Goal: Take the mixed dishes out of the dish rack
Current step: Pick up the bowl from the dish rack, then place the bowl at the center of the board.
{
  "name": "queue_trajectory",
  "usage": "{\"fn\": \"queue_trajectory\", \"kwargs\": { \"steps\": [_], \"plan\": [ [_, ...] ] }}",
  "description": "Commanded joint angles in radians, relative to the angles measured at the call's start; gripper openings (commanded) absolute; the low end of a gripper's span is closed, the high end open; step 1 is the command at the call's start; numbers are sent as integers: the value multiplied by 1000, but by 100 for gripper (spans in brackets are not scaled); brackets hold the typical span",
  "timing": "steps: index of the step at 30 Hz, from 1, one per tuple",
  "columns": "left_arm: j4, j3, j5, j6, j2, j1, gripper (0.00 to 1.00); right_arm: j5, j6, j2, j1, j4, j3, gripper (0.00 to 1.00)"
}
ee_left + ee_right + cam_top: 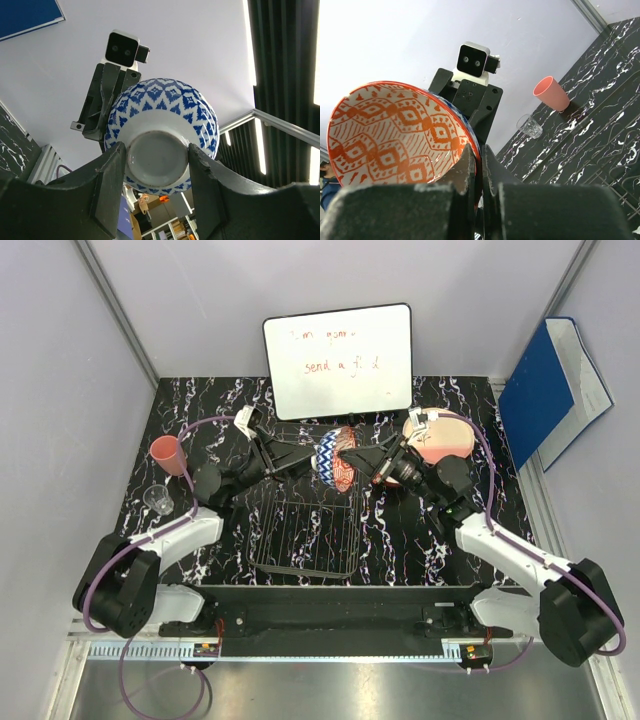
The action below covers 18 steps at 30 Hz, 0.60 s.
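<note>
One bowl hangs in the air above the far end of the black wire dish rack (305, 535). Its outside is blue and white; my left gripper (305, 455) (156, 161) is shut on its foot ring from the left. Its inside is cream with reddish markings (343, 472) (395, 135). My right gripper (366, 462) (480, 160) is shut on the bowl's rim, one finger inside and one outside. The pink cup (168, 455) (551, 93) and the small glass (158, 500) (529, 126) stand on the table at the left. The pinkish plate (440, 438) lies at the back right.
A whiteboard (338, 360) with red writing leans against the back wall, just behind the bowl. A blue binder (550, 390) stands off the table at the right. The black marbled tabletop (400, 540) surrounds the rack.
</note>
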Motion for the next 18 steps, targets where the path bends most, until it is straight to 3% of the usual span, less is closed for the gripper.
{"fn": "queue_trajectory", "kwargs": {
  "steps": [1,3,4,7,12,15,16,18],
  "plan": [
    [340,22,11,24,20,-11,0,-19,-7,-36,5,-3,45,0],
    [340,27,16,24,27,-10,7,-4,-32,-74,5,-61,47,0],
    [337,37,16,23,34,-2,43,15,-40,-89,5,-86,47,0],
    [299,59,46,24,39,27,99,74,-95,-171,4,-231,64,0],
    [188,36,51,84,-4,108,99,229,-216,-310,5,-589,180,0],
    [70,13,31,154,-70,166,99,485,-280,-317,5,-916,323,0],
    [-50,8,13,189,-94,186,99,647,-294,-301,5,-1081,407,0],
    [-265,20,-24,348,-197,194,99,790,-325,-221,4,-1225,488,0]
  ]
}}
